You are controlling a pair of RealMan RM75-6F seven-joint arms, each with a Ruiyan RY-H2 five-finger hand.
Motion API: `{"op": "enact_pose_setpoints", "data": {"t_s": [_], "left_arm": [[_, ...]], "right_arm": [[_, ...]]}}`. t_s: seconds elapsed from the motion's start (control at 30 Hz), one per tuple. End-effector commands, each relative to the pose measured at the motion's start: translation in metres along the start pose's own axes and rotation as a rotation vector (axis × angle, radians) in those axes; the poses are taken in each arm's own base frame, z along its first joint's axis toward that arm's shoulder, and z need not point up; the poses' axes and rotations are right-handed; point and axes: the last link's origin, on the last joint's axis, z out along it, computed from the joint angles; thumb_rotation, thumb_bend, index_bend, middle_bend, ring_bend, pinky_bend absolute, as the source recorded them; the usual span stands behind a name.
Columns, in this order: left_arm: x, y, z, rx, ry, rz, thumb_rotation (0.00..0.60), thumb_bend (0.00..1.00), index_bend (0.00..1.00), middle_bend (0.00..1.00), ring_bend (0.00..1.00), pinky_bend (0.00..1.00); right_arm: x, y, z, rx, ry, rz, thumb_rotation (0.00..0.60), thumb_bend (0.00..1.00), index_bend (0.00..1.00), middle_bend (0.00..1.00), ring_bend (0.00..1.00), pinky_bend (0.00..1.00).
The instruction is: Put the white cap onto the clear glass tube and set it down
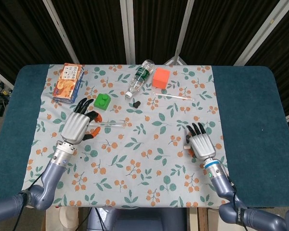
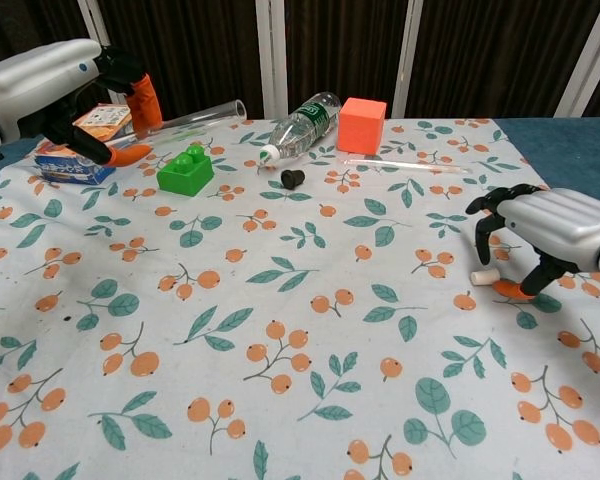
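Gripping clear glass tube (image 2: 192,117): left hand (image 1: 77,126); right hand (image 2: 550,229) curled over small white cap (image 2: 481,275).

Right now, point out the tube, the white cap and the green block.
tube (image 2: 195,118), chest view, mid-length of the glass.
white cap (image 2: 482,276), chest view, its side.
green block (image 1: 104,100), head view, its top.

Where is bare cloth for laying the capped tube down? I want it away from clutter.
The centre and near half of the tablecloth, between the left hand and right hand, is bare. The far edge is crowded: cracker box, green brick, plastic bottle, orange cube, black stopper.
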Motion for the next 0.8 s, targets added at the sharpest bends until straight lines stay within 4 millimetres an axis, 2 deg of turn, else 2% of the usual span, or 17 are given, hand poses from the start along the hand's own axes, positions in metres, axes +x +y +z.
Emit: {"op": "enact_pose_setpoints", "data": {"t_s": [0.03,0.27,0.5,0.8], "left_arm": [[0.0,-0.002,0.0,0.004,-0.001,0.001,0.6,0.68,0.56,0.55,0.09,0.0],[-0.001,-0.002,0.001,0.006,-0.002,-0.003,0.6,0.68,0.56,0.55,0.09,0.0],[-0.002,-0.002,0.0,0.004,-0.004,-0.007,0.6,0.68,0.56,0.55,0.09,0.0],[-0.008,0.002,0.005,0.025,-0.014,-0.041,0.6,0.68,0.56,0.55,0.09,0.0]], "right_arm": [[-0.002,0.001,0.001,-0.005,-0.004,-0.007,0.6,0.37,0.51,0.14,0.0,0.0],[-0.003,-0.001,0.002,-0.003,-0.004,-0.009,0.6,0.44,0.55,0.15,0.0,0.0],[-0.002,-0.004,0.0,0.003,0.004,-0.002,0.6,0.45,0.59,0.17,0.0,0.0],[0.022,-0.001,0.003,0.012,0.109,0.029,0.6,0.45,0.6,0.17,0.0,0.0]]}}
